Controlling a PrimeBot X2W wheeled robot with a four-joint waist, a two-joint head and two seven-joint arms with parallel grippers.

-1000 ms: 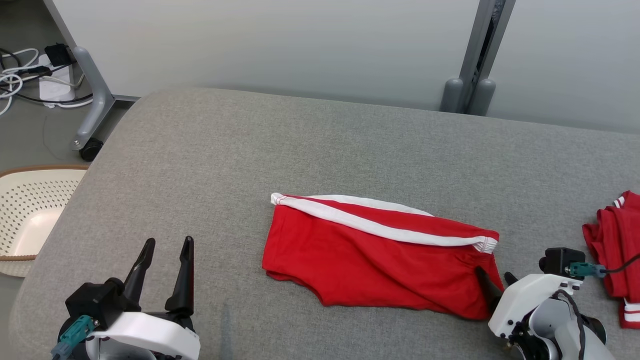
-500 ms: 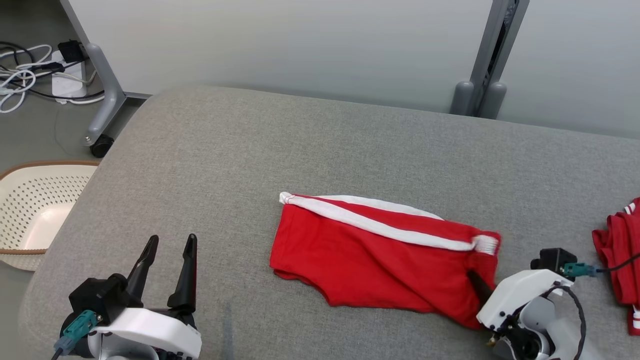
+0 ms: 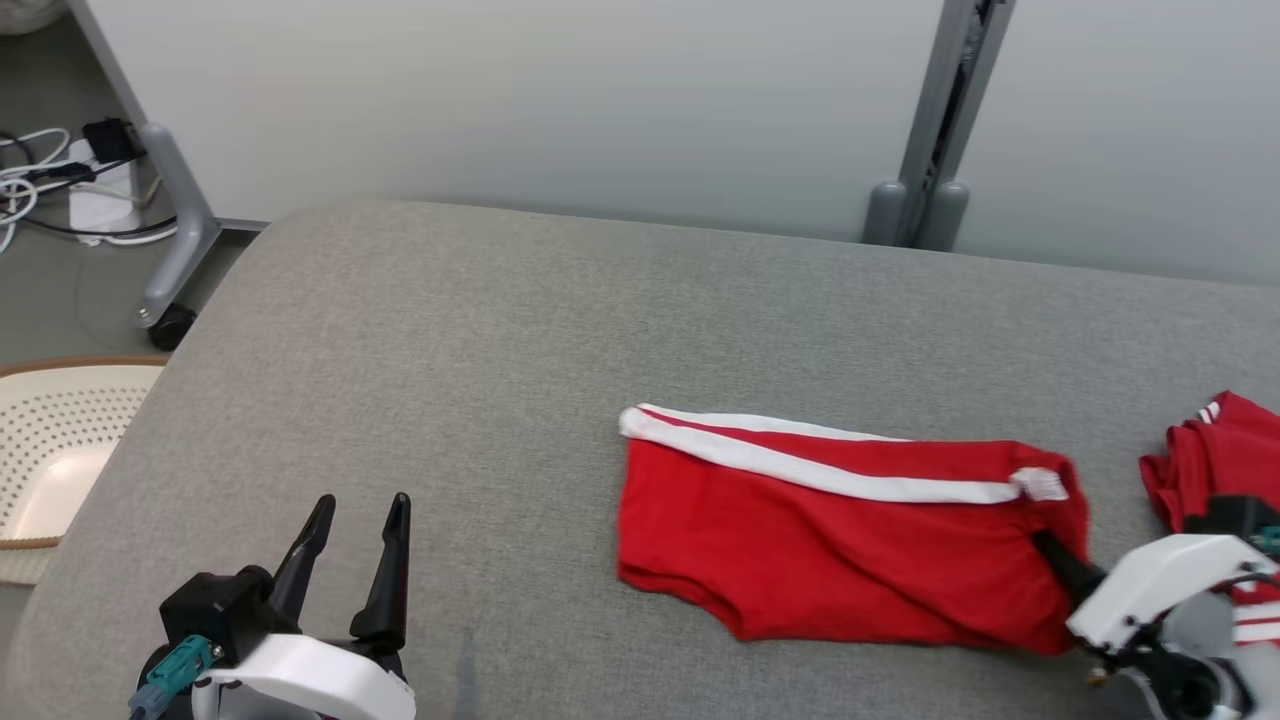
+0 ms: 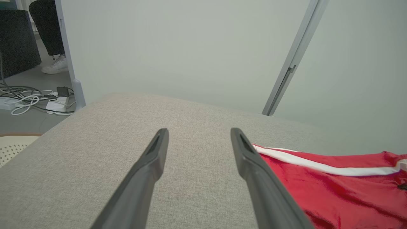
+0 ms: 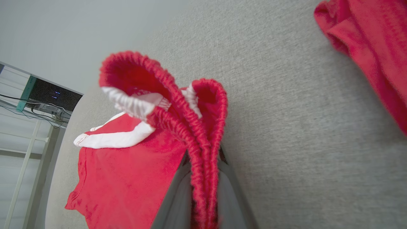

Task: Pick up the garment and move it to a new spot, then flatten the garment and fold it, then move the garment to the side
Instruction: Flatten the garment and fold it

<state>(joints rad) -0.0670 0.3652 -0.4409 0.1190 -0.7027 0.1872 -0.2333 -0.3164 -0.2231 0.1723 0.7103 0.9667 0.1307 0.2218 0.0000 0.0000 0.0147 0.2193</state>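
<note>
The garment (image 3: 830, 540) is a pair of red shorts with a white stripe, lying folded on the grey padded table (image 3: 500, 330). My right gripper (image 3: 1045, 545) is at the garment's right end, shut on the bunched elastic waistband. In the right wrist view the garment (image 5: 127, 171) has its red ribbed band pinched in my right gripper (image 5: 203, 159). My left gripper (image 3: 362, 505) hovers over the table's near left, open and holding nothing. In the left wrist view, the left gripper (image 4: 199, 132) stands wide apart, the garment (image 4: 334, 190) to its right.
A second red garment (image 3: 1200, 460) lies bunched at the table's right edge, close to the held one. A cream perforated basket (image 3: 40, 450) sits on the floor at left. Cables (image 3: 60, 190) lie beyond it. A grey partition post (image 3: 930, 150) stands behind the table.
My right gripper has shut on the garment's right end and drawn it to the right, closer to the second red garment. The head camera has shifted. The left gripper stays open.
</note>
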